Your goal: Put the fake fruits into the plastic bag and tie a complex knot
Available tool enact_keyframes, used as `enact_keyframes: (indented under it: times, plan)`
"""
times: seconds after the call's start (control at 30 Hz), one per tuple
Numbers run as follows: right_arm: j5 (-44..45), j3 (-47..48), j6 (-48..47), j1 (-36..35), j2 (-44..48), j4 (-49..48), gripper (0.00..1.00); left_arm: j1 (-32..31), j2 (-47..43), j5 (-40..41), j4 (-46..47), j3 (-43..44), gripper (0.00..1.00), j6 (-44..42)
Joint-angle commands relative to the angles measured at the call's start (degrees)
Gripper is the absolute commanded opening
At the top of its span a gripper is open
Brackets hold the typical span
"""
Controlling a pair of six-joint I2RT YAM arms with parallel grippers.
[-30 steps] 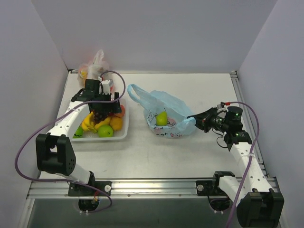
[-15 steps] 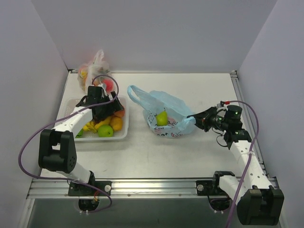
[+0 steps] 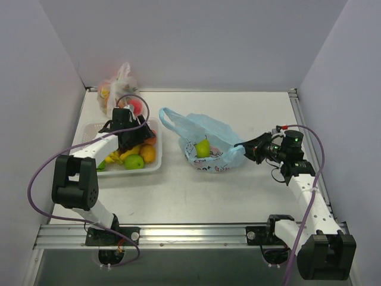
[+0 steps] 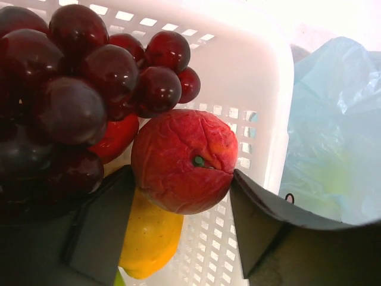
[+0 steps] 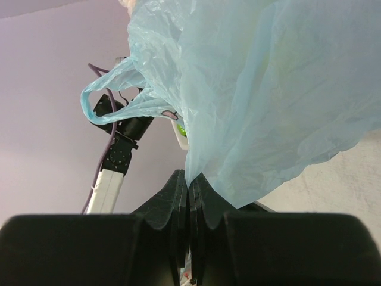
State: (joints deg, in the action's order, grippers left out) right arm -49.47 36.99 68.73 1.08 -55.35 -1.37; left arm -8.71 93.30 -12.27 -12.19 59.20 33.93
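Status: my left gripper [image 4: 181,174] is down in the white perforated plastic basket [image 4: 262,71], fingers [image 4: 98,232] apart, one on each side of a round red plastic fruit [image 4: 178,149]. Both pads look to touch its skin; I can't tell if the grip is firm. Tight spot: a dark purple grape bunch [image 4: 77,89] crowds the fruit on one side, a yellow plastic piece [image 4: 149,238] sits under it, and the basket wall is just beyond.

My right gripper [image 5: 189,186] has its fingers together, clamped on the edge of the thin light-blue plastic bag [image 3: 208,132], with that edge raised off the grey table [image 3: 238,196]. One green plastic fruit [image 3: 203,148] sits inside the bag. The bag's loop handle [image 3: 168,116] points toward the basket. Bag and basket are near but not touching, with a strip of table showing between them.
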Motion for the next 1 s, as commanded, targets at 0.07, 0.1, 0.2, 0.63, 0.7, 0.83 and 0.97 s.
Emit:
enact_keyframes:
  times: [0.07,0.1,0.2,0.63,0.7,0.83,0.97]
  plan:
    - [-0.45,1.77,-0.97,0.32,0.24,-0.22,0.0,0.1,-4.77,-2.32,3.4,0.83,0.62,-1.23]
    - [-0.45,1.68,-0.88,0.32,0.42,-0.22,0.0,0.27,-5.75,-2.49,3.22,0.92,0.6,-1.76]
    - [-0.54,1.33,-0.7,0.24,0.6,-0.3,0.0,0.36,-9.7,-2.75,1.21,1.62,0.55,-4.13]
    - [-0.19,0.89,1.85,-0.2,0.77,-2.24,0.0,-1.3,-30.0,-19.31,-9.17,7.24,0.55,-20.73]
    - [-0.19,0.8,1.76,-0.38,0.69,-2.41,0.0,-3.41,-31.77,-24.88,-9.17,8.3,0.54,-23.37]
    - [0.08,0.89,1.85,-0.47,0.33,-2.33,0.0,-16.03,-32.13,-23.95,-13.11,8.57,0.54,-33.55]
    - [0.43,0.71,2.37,-0.47,0.42,-2.41,0.0,-25.35,-26.88,-14.84,-11.64,10.23,0.57,-36.3]
